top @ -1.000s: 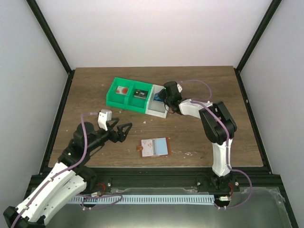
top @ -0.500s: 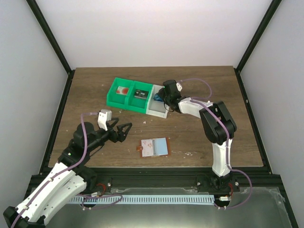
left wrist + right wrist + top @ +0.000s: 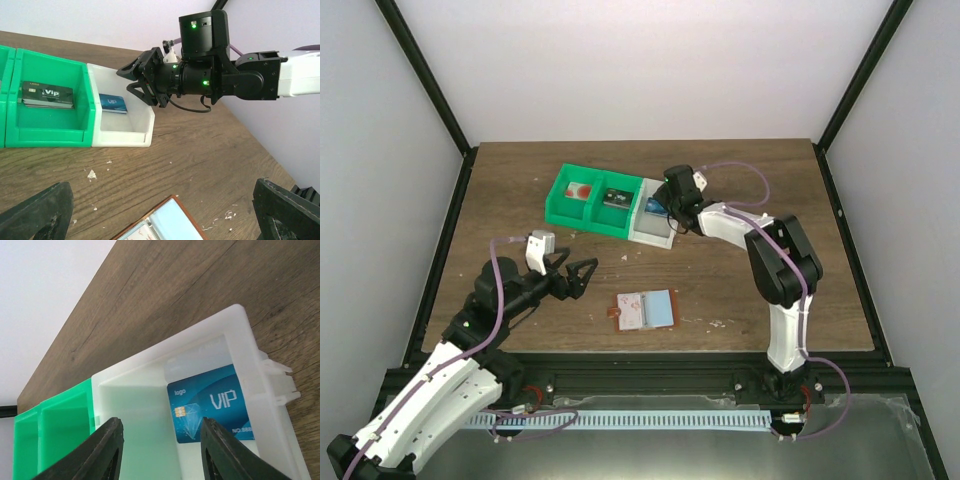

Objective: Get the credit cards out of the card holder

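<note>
One blue card (image 3: pixel 210 409) beneath parted right jaws

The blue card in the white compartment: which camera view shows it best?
The right wrist view: the blue card lies flat in the white compartment, close up, its VIP print readable. The left wrist view shows it small; the top view, only a blue speck.

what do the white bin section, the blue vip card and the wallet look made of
The white bin section: moulded plastic, smooth and faintly glossy, with thin walls and rounded corners. The blue VIP card: thin glossy printed plastic with a gold chip patch. The card holder: probably leather or imitation, going by its reddish-brown edge; the pale inner pockets are too small to judge.
</note>
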Action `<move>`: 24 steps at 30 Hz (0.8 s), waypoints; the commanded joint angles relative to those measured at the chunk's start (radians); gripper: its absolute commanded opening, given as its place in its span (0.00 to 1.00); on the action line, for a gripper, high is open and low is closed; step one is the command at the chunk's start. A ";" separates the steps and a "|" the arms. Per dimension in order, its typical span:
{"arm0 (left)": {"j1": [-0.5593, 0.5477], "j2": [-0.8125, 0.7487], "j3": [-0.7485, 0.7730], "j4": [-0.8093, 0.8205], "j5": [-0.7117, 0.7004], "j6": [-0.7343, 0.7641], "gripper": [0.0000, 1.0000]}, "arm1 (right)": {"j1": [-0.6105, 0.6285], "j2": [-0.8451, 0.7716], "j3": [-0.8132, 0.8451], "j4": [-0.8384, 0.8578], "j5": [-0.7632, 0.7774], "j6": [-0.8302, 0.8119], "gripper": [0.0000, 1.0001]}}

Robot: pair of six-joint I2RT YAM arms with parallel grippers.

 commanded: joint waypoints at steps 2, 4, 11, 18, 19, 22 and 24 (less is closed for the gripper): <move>-0.002 -0.005 -0.001 0.003 -0.012 0.016 1.00 | 0.002 -0.051 0.043 -0.037 0.027 -0.016 0.45; -0.003 -0.006 0.000 0.001 -0.019 0.016 1.00 | 0.002 -0.057 0.044 -0.039 0.012 -0.027 0.45; -0.003 -0.006 0.015 -0.035 -0.077 0.003 1.00 | 0.002 -0.111 0.032 -0.058 -0.073 -0.121 0.45; -0.003 0.022 0.058 -0.087 -0.044 0.027 1.00 | 0.025 -0.277 -0.062 -0.085 -0.103 -0.295 0.46; -0.003 0.024 0.055 -0.083 -0.031 0.029 1.00 | 0.031 -0.309 -0.084 -0.095 -0.104 -0.318 0.46; -0.003 0.038 0.049 -0.072 0.010 0.028 1.00 | 0.044 -0.404 -0.157 -0.152 -0.089 -0.331 0.46; -0.003 0.056 0.048 -0.071 0.018 0.015 0.97 | 0.045 -0.461 -0.213 -0.176 -0.118 -0.323 0.46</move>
